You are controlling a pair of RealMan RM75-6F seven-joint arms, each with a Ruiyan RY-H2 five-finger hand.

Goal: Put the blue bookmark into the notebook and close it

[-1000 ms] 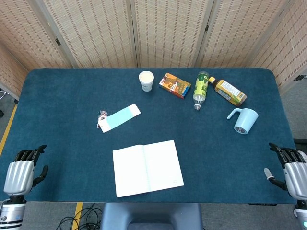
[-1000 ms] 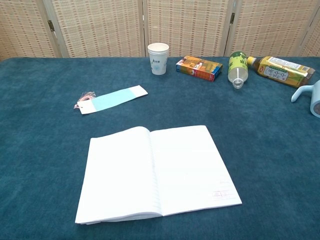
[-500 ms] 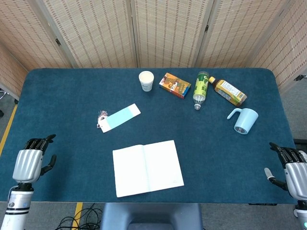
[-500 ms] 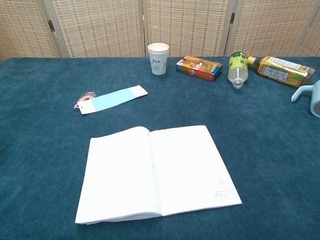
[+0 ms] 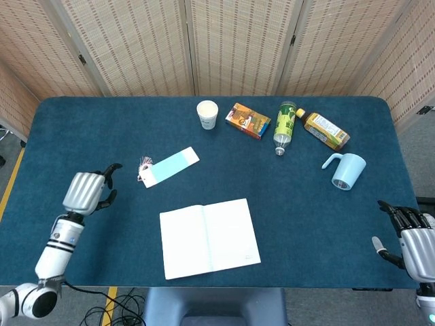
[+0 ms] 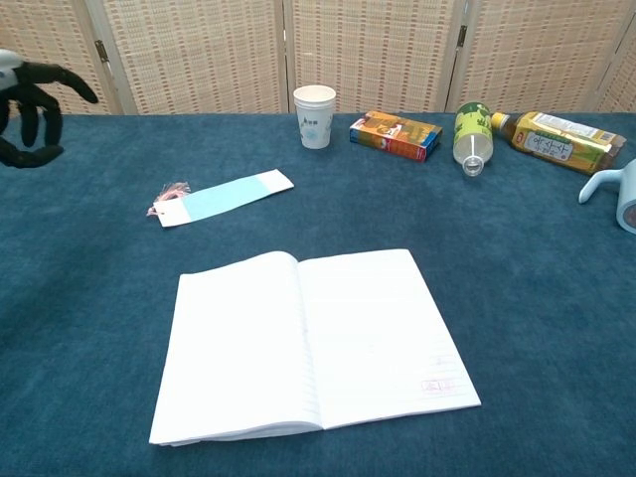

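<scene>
The notebook (image 5: 209, 238) lies open and flat at the lower centre of the head view, both white pages bare, on the blue table (image 5: 88, 122). The bookmark (image 5: 170, 166) rests up and to the left of it, well apart, lying at a slant with its tassel end pointing left; nothing touches it.

The left hand (image 5: 87, 191) hovers over the cloth at the left of the frame, left of the bookmark and not touching it. Its dark fingers (image 6: 40, 84) are loosely curved and apart, holding nothing; in the chest view they show at the upper left edge. The right hand (image 5: 410, 238) sits at the lower right corner of the head view by the table edge, fingers apart and holding nothing.

Along the top of the table stand a paper cup (image 5: 207, 114), then a small box (image 5: 247, 121) lying flat, a green bottle (image 5: 285, 127) on its side and a yellow bottle (image 5: 326, 130) also on its side. A mug (image 5: 345, 170) lies tipped over at the right.
</scene>
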